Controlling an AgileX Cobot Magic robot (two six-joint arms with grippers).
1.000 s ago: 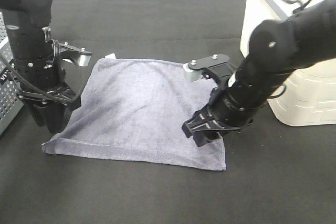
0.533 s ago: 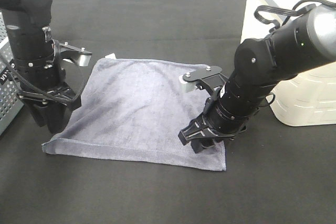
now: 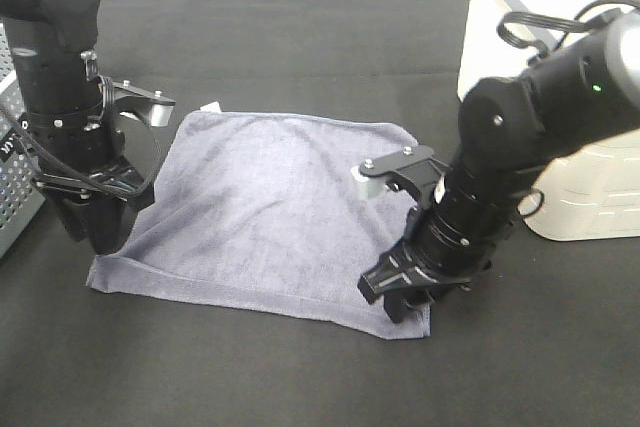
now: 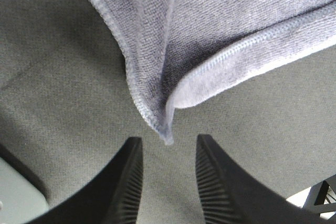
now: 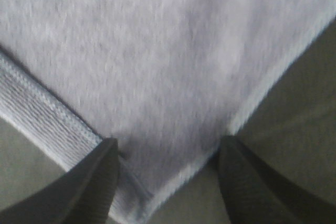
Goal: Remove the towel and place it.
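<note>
The bluish-grey towel (image 3: 270, 217) lies spread flat on the black table. My left gripper (image 3: 100, 242) points down at its near left corner. In the left wrist view the gripper (image 4: 167, 182) is open, and the folded-up corner tip of the towel (image 4: 210, 35) sits just ahead of the gap between the fingers. My right gripper (image 3: 400, 307) stands over the near right corner. In the right wrist view the gripper (image 5: 168, 182) is open wide, its fingers straddling that corner of the towel (image 5: 168, 51). A small white tag (image 3: 209, 107) shows at the far left corner.
A large white container (image 3: 560, 97) stands at the right edge, close behind the right arm. A grey perforated basket (image 3: 12, 197) sits at the left edge beside the left arm. Black table cloth (image 3: 300, 27) surrounds the towel.
My right arm has swung toward the front, from over the towel's right part to its near right corner. The left arm has stayed put.
</note>
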